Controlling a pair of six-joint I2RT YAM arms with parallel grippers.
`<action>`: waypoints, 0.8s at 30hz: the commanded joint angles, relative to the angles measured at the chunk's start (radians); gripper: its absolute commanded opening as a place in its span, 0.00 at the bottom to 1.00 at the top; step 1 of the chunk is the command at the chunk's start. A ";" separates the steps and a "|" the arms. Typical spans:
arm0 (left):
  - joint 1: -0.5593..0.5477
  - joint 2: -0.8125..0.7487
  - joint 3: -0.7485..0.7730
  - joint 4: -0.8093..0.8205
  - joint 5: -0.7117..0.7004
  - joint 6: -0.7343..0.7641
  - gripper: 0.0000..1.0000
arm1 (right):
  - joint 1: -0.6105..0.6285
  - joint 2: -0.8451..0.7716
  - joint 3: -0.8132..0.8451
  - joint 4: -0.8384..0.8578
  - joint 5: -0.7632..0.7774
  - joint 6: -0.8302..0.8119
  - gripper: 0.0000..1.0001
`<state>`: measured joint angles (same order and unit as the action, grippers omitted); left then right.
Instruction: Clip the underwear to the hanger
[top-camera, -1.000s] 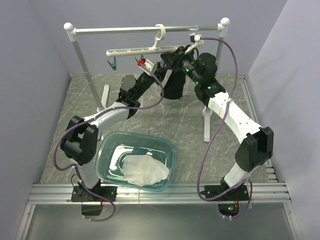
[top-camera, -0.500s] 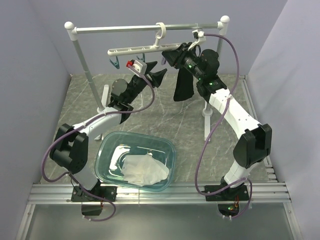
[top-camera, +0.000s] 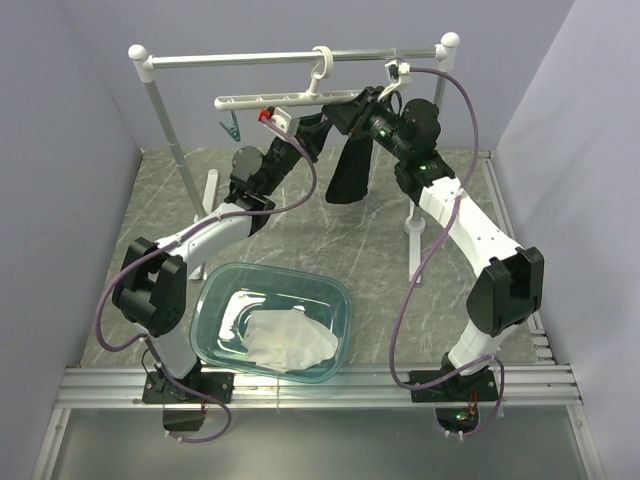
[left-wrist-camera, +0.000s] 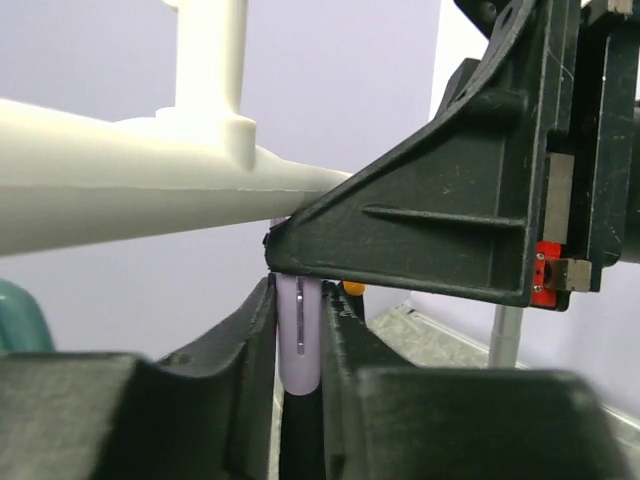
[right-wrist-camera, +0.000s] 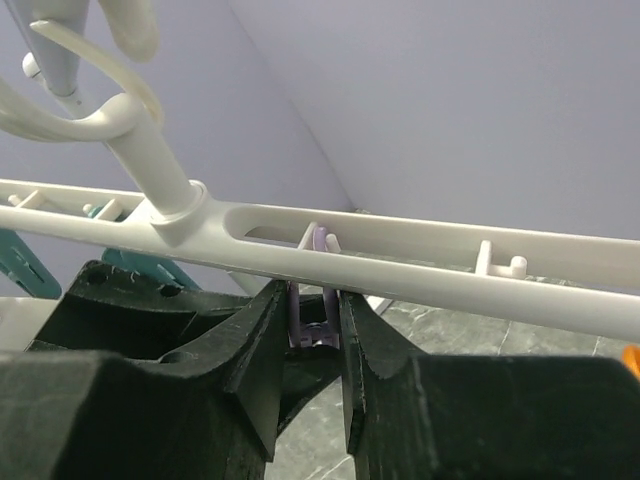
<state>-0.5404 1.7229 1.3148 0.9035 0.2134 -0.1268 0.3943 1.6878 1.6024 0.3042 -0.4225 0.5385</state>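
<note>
**Clip-on at the purple peg: both hands crowded under the bar**

Layout: rack (top-camera: 160, 110) stands on the counter (top-camera: 300, 230), with the hanger (top-camera: 260, 99) hooked over its top bar. The underwear (top-camera: 350, 175) hangs limp just below the hanger's right half, clear of the counter. Looks clipped at the orange peg, not yet at the purple one.

Risks:
- The hanger hangs only by its hook. A sideways push from either arm would swing it and move the peg off the fabric.
- The underwear is soft. If the purple peg shuts before the fabric is in, it hangs only from the orange peg.
- The purple peg (left-wrist-camera: 298, 345) is small. An off-centre squeeze could twist it or let it snap shut on nothing.
- The hands are almost touching, and the right hand's body fills half the left wrist view. Any big correction risks a collision.

Pose: both arms reach up and forward, converging under the bar from opposite sides.
- Left hand (left-wrist-camera: 298, 300): narrow, fingers pressed on both sides of the purple peg.
- Right hand (right-wrist-camera: 312, 300): narrow, straddling the same peg from the other side. In the top view the underwear hangs from the orange peg beside it, so I read it as gripping only the purple peg. The pinch is dark on dark in its own wrist view.
</note>
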 joint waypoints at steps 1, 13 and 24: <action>-0.012 0.003 0.049 0.029 -0.023 0.015 0.19 | -0.009 -0.028 0.014 0.069 -0.010 0.006 0.00; -0.036 0.000 0.049 0.035 -0.025 0.052 0.01 | -0.009 -0.016 0.024 0.021 0.033 -0.051 0.52; -0.043 -0.039 0.002 -0.015 -0.026 0.061 0.60 | -0.023 -0.014 0.027 0.052 0.010 -0.038 0.00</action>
<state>-0.5697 1.7294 1.3228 0.8917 0.1772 -0.0673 0.3851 1.6878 1.6020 0.2916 -0.4061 0.4980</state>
